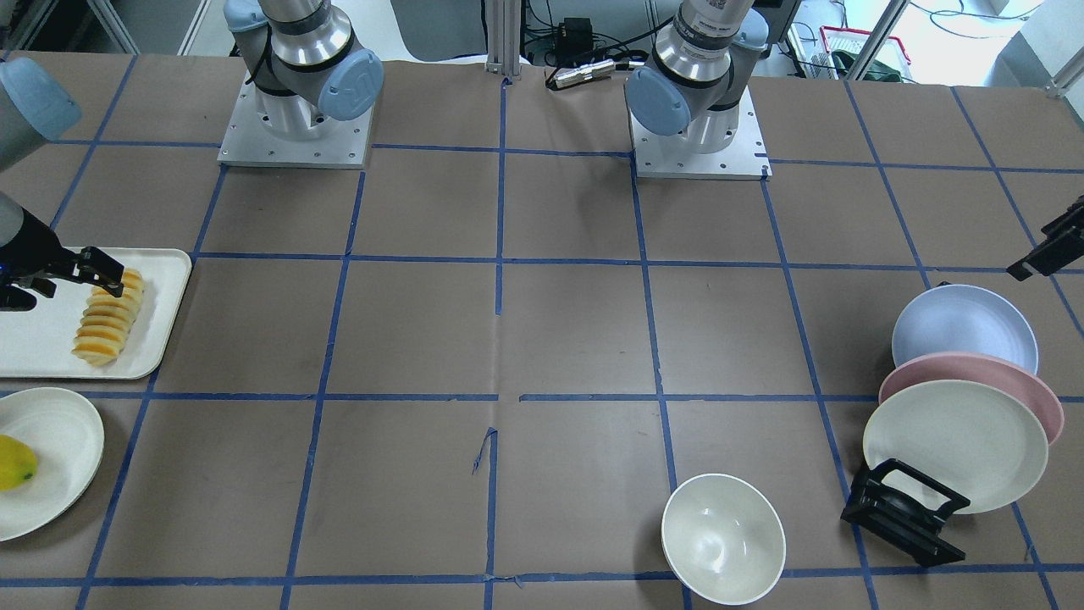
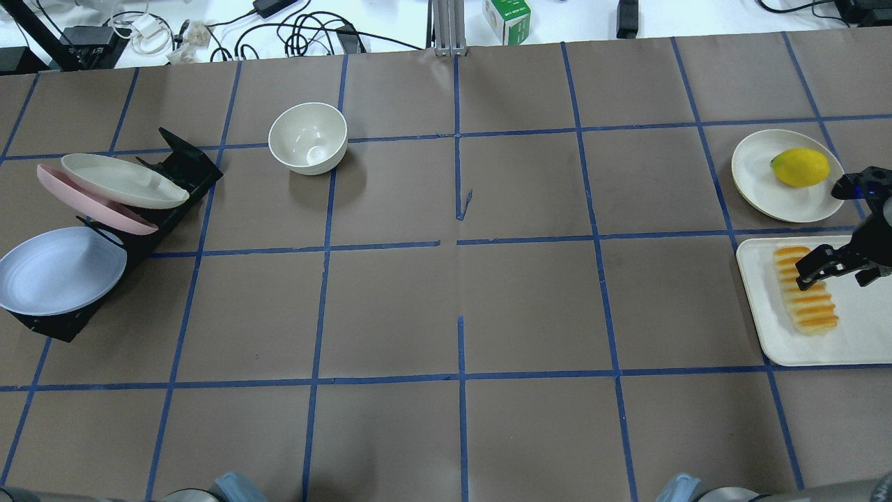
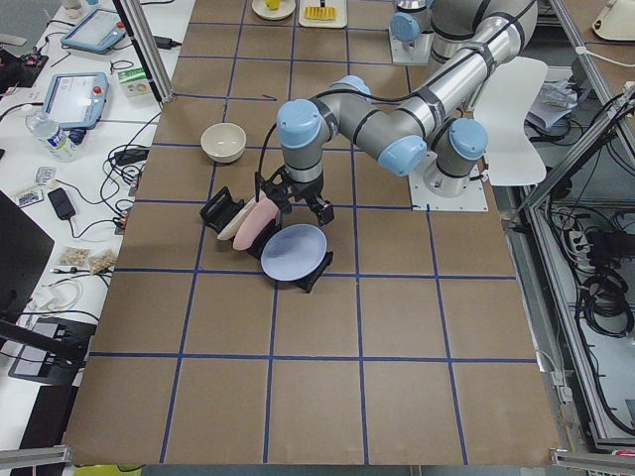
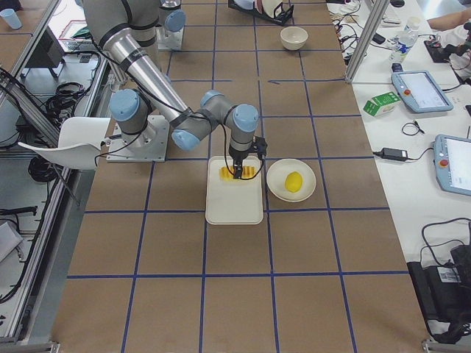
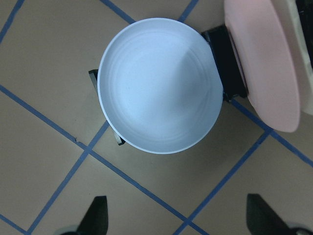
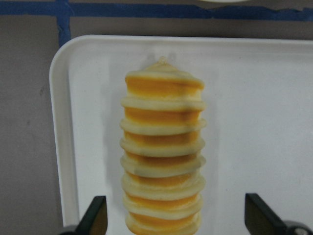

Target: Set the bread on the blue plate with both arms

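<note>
Pickup stage, it seems: right gripper, fingers spread, straddles the bread; left gripper, likewise spread, hangs above the blue plate and should close next.

On my screens the left arm and the right arm are both silver-grey tubes linked by rounded joint housings with light blue caps, the nearest cap bearing a faint embossed mark. A thin black cable trails along the metal, and each arm rises from a square silver base plate dotted with small screws. The left hand and the right hand are black, each with two flat, tapered fingers.
</note>
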Controlling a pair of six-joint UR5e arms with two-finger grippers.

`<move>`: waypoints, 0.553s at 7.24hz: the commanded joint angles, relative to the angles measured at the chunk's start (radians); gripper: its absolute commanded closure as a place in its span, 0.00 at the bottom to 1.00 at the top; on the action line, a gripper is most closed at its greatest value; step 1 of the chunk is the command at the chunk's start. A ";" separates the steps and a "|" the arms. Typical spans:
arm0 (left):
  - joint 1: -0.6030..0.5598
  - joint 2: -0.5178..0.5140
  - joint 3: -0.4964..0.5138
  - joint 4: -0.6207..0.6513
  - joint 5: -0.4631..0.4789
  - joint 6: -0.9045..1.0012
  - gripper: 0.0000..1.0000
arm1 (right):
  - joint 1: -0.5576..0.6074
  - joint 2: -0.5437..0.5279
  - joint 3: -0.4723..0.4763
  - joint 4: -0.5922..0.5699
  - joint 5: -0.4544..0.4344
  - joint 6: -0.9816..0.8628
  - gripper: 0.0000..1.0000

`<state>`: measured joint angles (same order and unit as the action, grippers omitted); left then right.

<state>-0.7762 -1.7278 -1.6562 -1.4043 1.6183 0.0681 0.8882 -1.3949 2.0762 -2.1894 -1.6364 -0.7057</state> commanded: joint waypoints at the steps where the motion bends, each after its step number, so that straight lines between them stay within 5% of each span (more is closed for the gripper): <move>1: 0.012 -0.028 -0.065 0.091 0.009 0.019 0.00 | 0.000 0.004 0.004 -0.006 -0.002 -0.001 0.00; 4: 0.012 -0.093 -0.059 0.140 0.127 0.022 0.00 | 0.000 0.002 0.004 -0.004 -0.002 0.000 0.00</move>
<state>-0.7644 -1.7949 -1.7201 -1.2748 1.7223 0.0885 0.8882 -1.3917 2.0800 -2.1948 -1.6377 -0.7064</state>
